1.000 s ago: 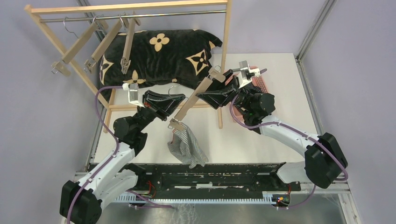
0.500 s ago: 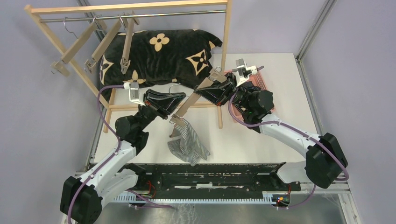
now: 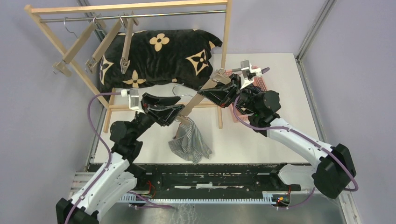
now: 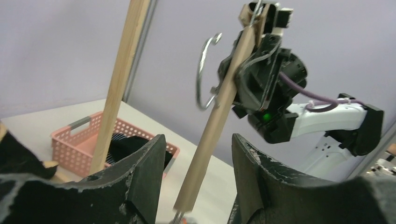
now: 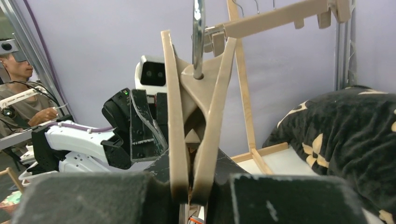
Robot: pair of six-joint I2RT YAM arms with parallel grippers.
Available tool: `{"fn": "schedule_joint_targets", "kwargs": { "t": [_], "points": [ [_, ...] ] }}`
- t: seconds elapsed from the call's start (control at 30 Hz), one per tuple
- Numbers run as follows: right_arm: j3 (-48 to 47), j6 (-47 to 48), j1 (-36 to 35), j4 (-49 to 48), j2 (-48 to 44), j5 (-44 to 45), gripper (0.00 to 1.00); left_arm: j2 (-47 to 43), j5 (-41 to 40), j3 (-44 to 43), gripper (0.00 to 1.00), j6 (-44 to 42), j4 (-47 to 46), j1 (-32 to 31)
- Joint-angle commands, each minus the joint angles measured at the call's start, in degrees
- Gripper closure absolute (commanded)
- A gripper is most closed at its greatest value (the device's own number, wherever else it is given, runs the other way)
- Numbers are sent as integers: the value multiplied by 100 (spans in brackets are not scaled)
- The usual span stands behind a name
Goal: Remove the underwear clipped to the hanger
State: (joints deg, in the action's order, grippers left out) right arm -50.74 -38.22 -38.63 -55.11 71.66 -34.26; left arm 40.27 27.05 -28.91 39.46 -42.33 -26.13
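A wooden hanger [image 3: 194, 100] slants over the table's middle, its metal hook [image 4: 204, 70] free in the air. My right gripper [image 3: 215, 89] is shut on its upper end, and the right wrist view shows the two wooden bars [image 5: 175, 116] pinched together between my jaws [image 5: 191, 186]. Round the hanger's lower part my left gripper [image 3: 180, 113] stands open, the bar [image 4: 219, 112] passing untouched between the fingers [image 4: 198, 172]. The grey-white striped underwear [image 3: 189, 142] hangs from the hanger's lower end above the table. I cannot see whether the clip holds it.
A wooden rack [image 3: 70, 51] with three bare hangers stands at the back left. A black cushion with tan flowers [image 3: 159, 51] lies behind. A pink basket [image 3: 261, 84] holding dark cloth [image 4: 128, 144] sits behind the right arm.
My right gripper shut on the hanger's upper end. My left gripper, shut on the lower part before, has opened. The hanger moved slightly toward the back right.
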Motion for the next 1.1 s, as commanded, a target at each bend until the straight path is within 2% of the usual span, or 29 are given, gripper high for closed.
{"fn": "schedule_joint_targets", "kwargs": {
  "t": [0.0,0.2,0.47,0.7,0.73,0.8,0.83,0.9,0.93,1.07],
  "points": [
    [-102,302,-24,-42,-502,234,99,-554,-504,269,39,-997,1361,-15],
    [-159,191,-28,-177,-610,340,99,-562,-473,590,38,-983,1361,-10],
    [-196,105,-29,-243,-597,331,99,-216,-22,657,41,-734,690,-13],
    [-220,174,-26,-192,-592,410,99,-253,595,871,38,-480,-187,-11],
    [-225,175,-28,-193,-591,417,99,-262,651,885,43,-476,-256,-10],
    [-246,169,-29,-185,-576,428,99,-300,756,882,62,-466,-309,-9],
    [-259,167,-25,-178,-575,429,99,-316,776,886,77,-478,-326,-14],
    [-280,167,-25,-152,-563,429,99,-359,810,924,93,-483,-408,-10],
    [-282,170,-24,-130,-558,438,99,-384,804,936,97,-483,-444,-10],
    [-274,207,-27,-57,-559,446,99,-450,848,935,97,-456,-652,-10]
  ]
}}
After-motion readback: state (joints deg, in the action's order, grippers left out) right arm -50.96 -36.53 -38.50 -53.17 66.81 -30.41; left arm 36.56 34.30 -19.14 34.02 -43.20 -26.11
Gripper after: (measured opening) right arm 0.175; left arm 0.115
